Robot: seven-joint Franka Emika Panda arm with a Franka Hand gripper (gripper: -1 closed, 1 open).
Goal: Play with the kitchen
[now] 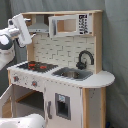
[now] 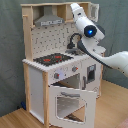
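Kitchen point(image 1: 62, 75) stands below and ahead of my gripper point(image 1: 19, 26), which I have up at the level of the top shelf, just beside the silver hood point(image 2: 49, 20); in the second exterior view the gripper point(image 2: 75, 7) sits near the top edge of the frame, against the upper shelf opening; whether its fingers are parted or closed I cannot tell. From the gripper, the stovetop point(image 2: 51, 59) lies straight down; the faucet point(image 1: 85, 57) and sink point(image 1: 72, 74) lie down and off toward the first exterior view's right. The oven door point(image 2: 70, 105) hangs open, hinged at its side, lowest of all and well apart from the gripper. I judge the next move depends on this vertical gap: almost everything playable lies beneath the gripper, so I would need to come down, not reach sideways.
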